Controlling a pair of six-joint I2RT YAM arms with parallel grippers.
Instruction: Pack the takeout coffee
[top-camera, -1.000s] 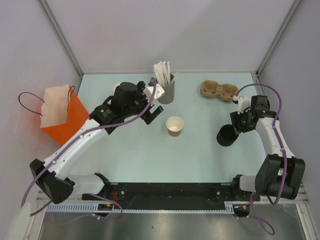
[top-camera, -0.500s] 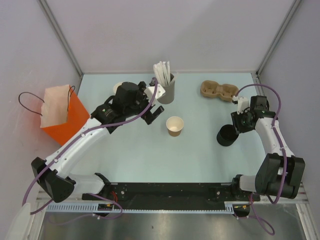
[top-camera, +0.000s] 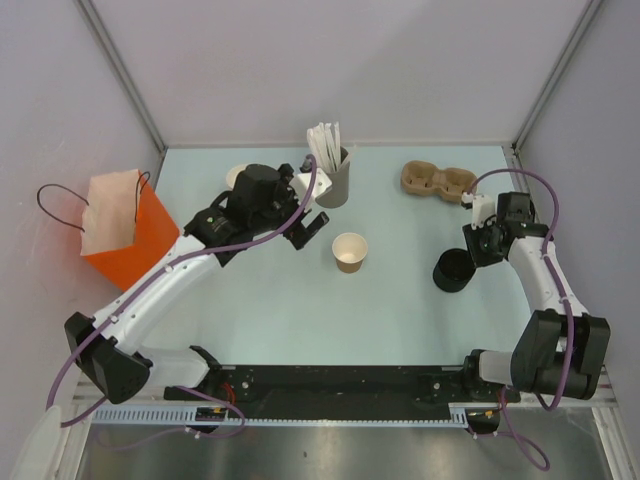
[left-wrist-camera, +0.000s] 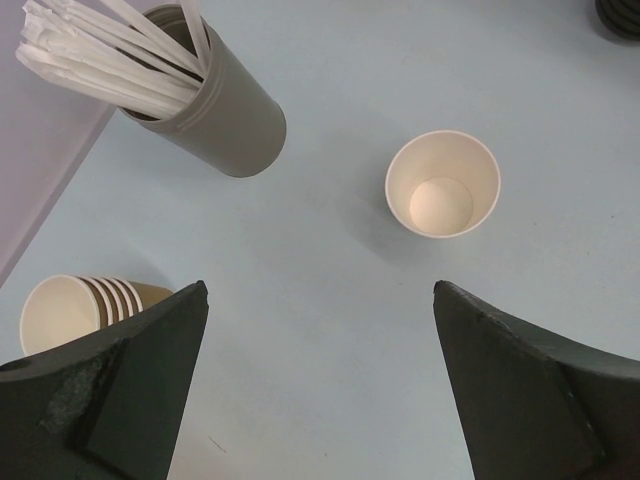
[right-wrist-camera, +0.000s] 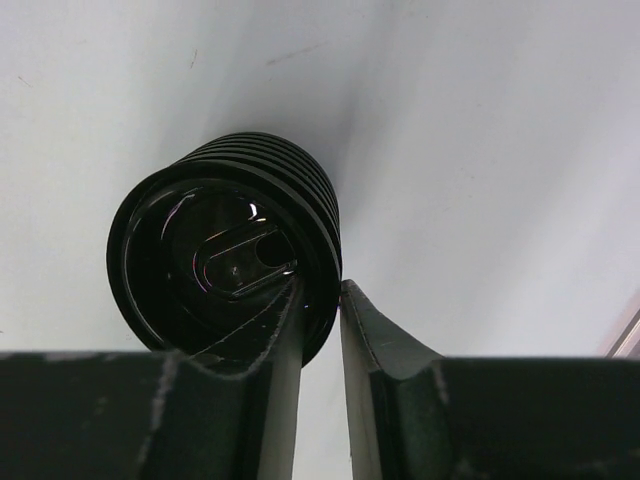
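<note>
The takeout coffee (top-camera: 350, 251) is a small tan paper cup standing upright and empty mid-table; in the left wrist view the cup (left-wrist-camera: 443, 184) lies ahead and to the right of the fingers. My left gripper (top-camera: 308, 216) hovers just left of it, jaws wide open (left-wrist-camera: 320, 290) with only bare table between them. My right gripper (top-camera: 468, 256) is at a stack of black lids (top-camera: 452, 271). Its jaws (right-wrist-camera: 322, 290) straddle the stack's (right-wrist-camera: 225, 260) rim, one finger inside and one outside, pinching it.
A grey cup of white sticks (top-camera: 332, 178) stands behind the left gripper, with nested brown cups (top-camera: 236, 175) lying to its left. A brown cardboard cup carrier (top-camera: 438, 181) sits at the back right. An orange bag (top-camera: 125, 225) stands at the left wall.
The right gripper's jaws have narrowed onto the black lid stack's rim. The left arm has stayed in place, still open.
</note>
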